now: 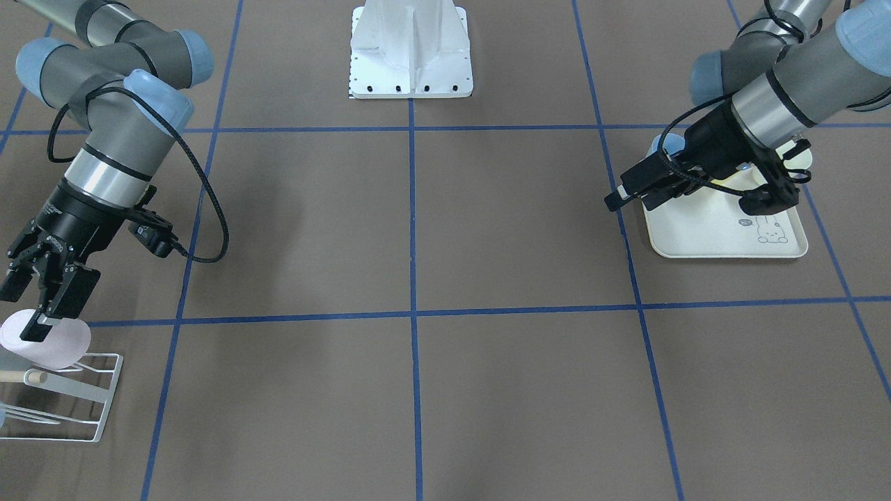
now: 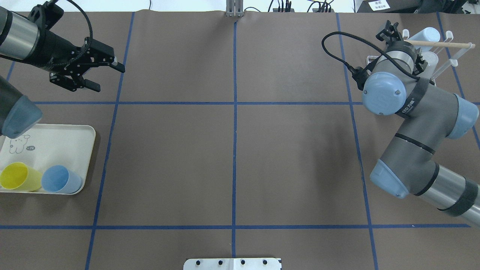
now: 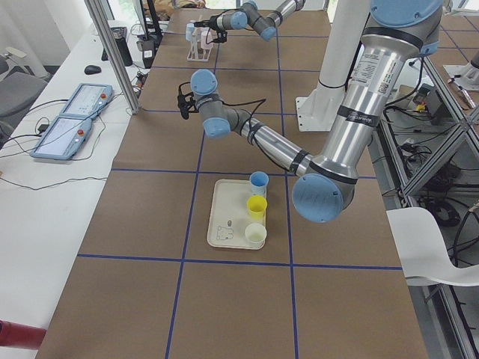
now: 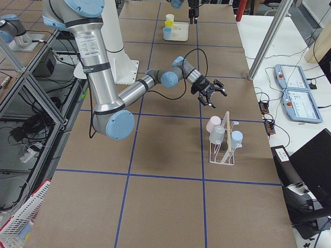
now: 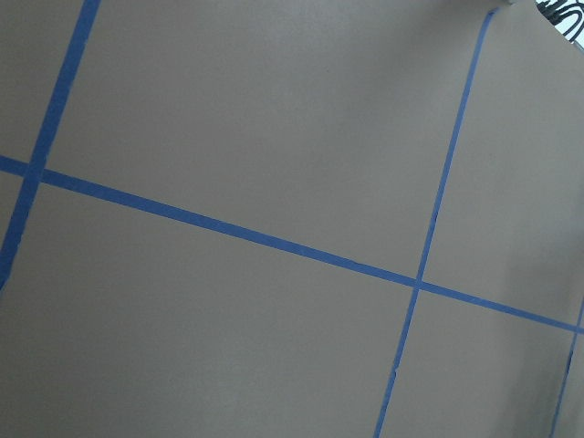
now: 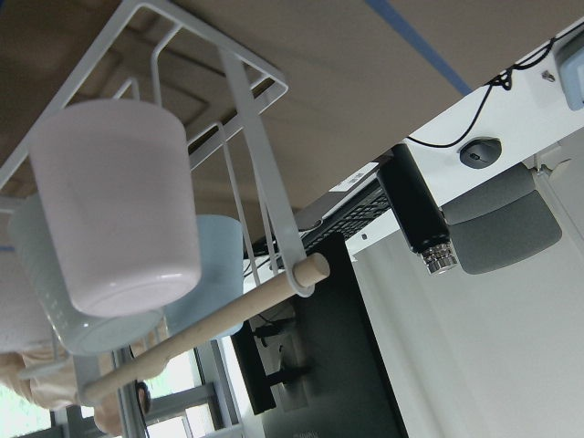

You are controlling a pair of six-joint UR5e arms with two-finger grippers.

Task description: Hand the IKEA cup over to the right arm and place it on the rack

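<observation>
Pale pink IKEA cup [image 6: 114, 210] sits over a prong of the white wire rack [image 4: 222, 155], beside a pale blue cup [image 6: 214, 265]. Right claw [image 1: 31, 309] hangs near it, fingers spread, gripping nothing. Left claw [image 2: 108, 79] is also spread and empty above bare tabletop [image 2: 232, 150]. I judge the hand-over and placement done; three cups on the tray are still left to rack.
</observation>
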